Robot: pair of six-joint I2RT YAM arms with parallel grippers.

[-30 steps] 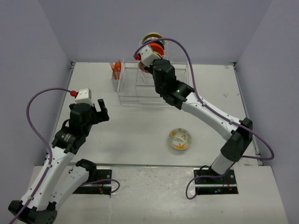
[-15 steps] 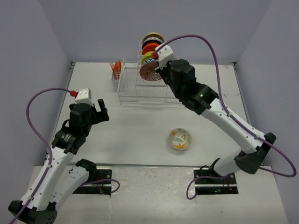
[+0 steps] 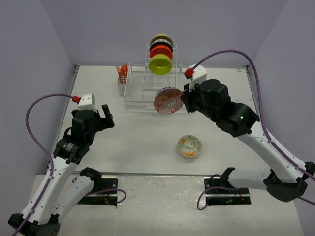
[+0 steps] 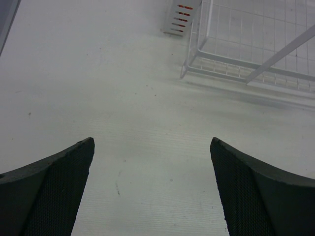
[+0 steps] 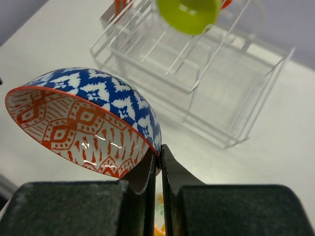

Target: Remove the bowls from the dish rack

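The right end effector (image 5: 158, 156) is drawing one patterned bowl (image 3: 168, 100) out of the rack (image 3: 142, 96) toward the near edge of the table (image 3: 133, 142), clenching its rim. Four bowls (image 3: 161, 53) are standing racked; one leaf bowl (image 3: 189, 146) is lying nearer. The left end effector (image 4: 152, 187) is hanging released.

Left arm (image 3: 63, 160) bent, left gripper (image 4: 151, 142) spread wide; right arm (image 3: 258, 142) extended, right gripper (image 5: 158, 151) pinching bowl (image 5: 91, 120) rim

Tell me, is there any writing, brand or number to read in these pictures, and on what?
None can be read.
The patterned bowl in the right gripper carries only red and blue ornament, no letters.
The dish rack and the table show no label or number.
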